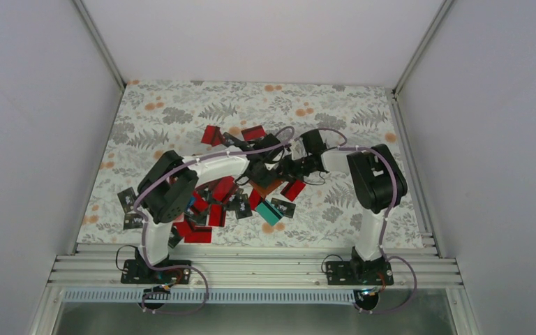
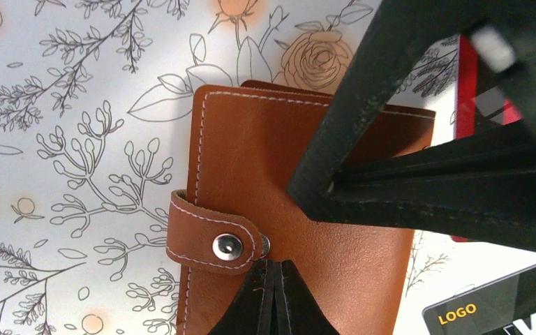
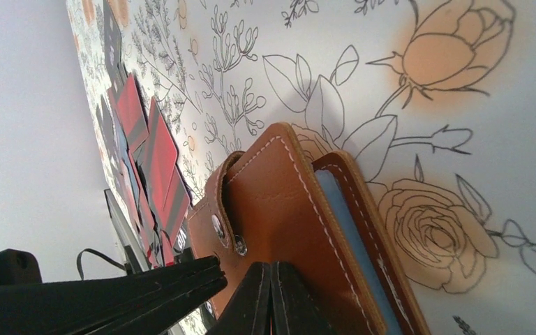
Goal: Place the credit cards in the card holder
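Note:
The brown card holder (image 2: 251, 174) lies folded on the floral cloth, its strap's snap (image 2: 227, 246) beside a bare stud. My left gripper (image 2: 273, 269) is shut, its tips touching the cover just under that stud. My right gripper (image 3: 271, 269) is also shut and presses on the same cover (image 3: 279, 209), with nothing visible between its fingers. A blue card edge (image 3: 342, 216) shows between the covers. Credit cards, red (image 1: 293, 190), teal (image 1: 269, 213) and black, lie scattered around the card holder (image 1: 269, 187).
A heap of red and black cards (image 1: 199, 227) lies near the left arm's base side, with more red ones (image 1: 213, 134) farther back. White walls enclose the cloth on three sides. A black LOGO card (image 2: 488, 310) lies right beside the holder.

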Controlling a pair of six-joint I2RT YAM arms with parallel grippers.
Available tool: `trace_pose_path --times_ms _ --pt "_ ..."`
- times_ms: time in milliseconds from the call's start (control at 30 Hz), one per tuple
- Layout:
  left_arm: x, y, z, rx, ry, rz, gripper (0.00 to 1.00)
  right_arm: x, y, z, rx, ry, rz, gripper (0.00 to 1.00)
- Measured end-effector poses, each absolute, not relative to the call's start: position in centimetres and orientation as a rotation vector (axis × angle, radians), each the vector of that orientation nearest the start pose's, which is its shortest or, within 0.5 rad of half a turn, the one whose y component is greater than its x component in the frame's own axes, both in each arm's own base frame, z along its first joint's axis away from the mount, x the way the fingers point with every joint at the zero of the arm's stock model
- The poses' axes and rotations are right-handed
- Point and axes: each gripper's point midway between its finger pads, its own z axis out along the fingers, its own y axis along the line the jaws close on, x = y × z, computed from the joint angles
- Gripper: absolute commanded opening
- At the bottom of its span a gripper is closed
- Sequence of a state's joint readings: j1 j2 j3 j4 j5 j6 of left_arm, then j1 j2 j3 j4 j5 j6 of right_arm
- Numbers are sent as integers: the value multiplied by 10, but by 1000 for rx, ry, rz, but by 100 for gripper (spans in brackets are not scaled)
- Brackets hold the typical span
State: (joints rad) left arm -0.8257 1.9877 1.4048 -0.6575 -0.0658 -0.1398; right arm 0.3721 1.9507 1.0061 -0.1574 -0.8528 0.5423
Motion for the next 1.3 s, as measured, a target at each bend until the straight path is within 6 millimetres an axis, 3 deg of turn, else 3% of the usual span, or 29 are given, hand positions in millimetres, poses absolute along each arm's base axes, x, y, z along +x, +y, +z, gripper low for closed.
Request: trace_pose_path --times_ms 467,633,900,1300 --pt "330 -310 57 851 2659 -352 6 321 266 28 -75 2767 1432 5" --pt "327 -299 68 775 2661 -351 6 321 266 29 -91 2765 1431 14" --pt "301 -273 33 662 2773 -340 6 327 270 35 -126 2757 1405 19" --pt "306 -280 29 600 2742 -399 6 331 281 40 -161 2774 1347 21"
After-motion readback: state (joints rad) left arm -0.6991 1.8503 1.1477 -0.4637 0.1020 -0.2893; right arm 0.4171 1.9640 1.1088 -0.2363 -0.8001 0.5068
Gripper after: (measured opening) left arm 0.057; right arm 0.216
